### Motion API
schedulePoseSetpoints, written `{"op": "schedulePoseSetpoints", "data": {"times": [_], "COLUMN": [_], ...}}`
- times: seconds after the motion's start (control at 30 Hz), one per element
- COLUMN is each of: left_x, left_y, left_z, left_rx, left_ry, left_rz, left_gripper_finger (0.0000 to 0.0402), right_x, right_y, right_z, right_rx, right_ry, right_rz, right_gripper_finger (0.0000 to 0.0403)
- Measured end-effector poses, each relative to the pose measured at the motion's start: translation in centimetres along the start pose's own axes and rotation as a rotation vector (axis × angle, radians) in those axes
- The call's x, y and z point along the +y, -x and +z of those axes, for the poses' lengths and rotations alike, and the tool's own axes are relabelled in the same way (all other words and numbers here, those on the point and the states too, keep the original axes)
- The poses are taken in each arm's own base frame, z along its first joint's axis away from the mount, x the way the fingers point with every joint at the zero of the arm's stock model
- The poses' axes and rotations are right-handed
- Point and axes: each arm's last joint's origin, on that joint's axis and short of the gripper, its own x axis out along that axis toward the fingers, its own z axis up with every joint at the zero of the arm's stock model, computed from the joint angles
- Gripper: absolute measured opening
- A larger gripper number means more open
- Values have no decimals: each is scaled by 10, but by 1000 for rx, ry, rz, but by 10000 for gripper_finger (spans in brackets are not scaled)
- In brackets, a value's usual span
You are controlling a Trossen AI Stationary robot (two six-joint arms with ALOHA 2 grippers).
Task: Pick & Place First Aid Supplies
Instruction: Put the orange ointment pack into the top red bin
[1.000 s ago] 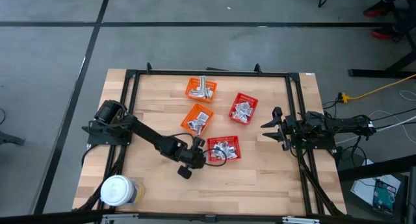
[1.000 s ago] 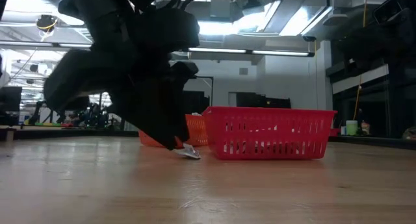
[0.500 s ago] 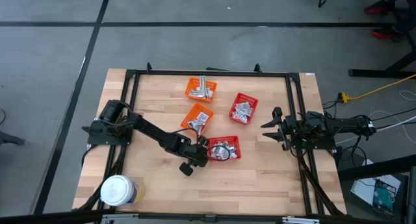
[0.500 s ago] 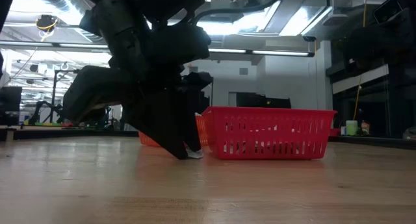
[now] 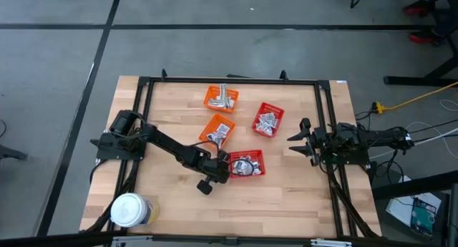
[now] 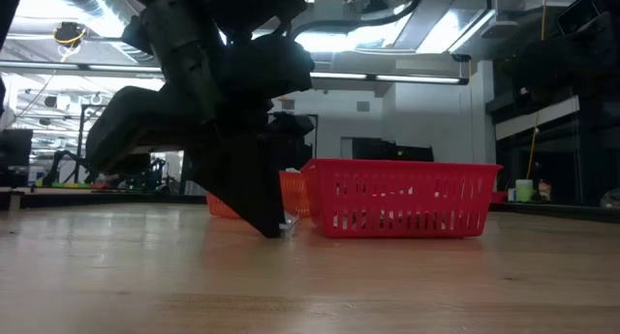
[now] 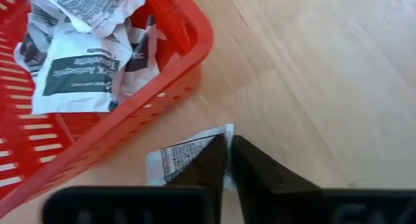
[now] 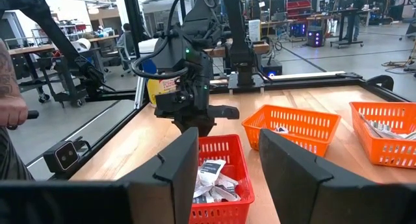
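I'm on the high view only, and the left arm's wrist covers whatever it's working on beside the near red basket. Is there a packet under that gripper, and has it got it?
Observer: Yes. In the left wrist view the left gripper has its fingers pinched together on the edge of a loose packet lying on the table, just outside the red basket.
Operator: Is it lifted yet?
Observer: No. In the low view the packet lies flat on the wood at the fingertips.
Operator: Anything already in that basket?
Observer: Several crumpled packets are piled inside.
Operator: And the right arm?
Observer: The right gripper waits at the table's right side, fingers apart and holding nothing.
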Motion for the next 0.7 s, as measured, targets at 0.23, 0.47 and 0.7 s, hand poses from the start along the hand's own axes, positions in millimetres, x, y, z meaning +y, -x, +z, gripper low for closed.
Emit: {"op": "schedulePoseSetpoints", "data": {"times": [0.23,0.47,0.7], "left_x": [-2,-8,-13], "left_y": [4,29,48], "left_z": [1,9,17], "left_rx": [-5,-67,-115], "left_ry": [89,200,284], "left_rz": [-13,-99,-157], "left_gripper_finger": [3,2,4], "right_x": [0,0,0], "right_y": [0,0,0], "right_z": [0,0,0], "right_rx": [0,0,0], "right_ry": [0,0,0], "right_rz": [0,0,0], "right_gripper_finger": [163,163,163]}}
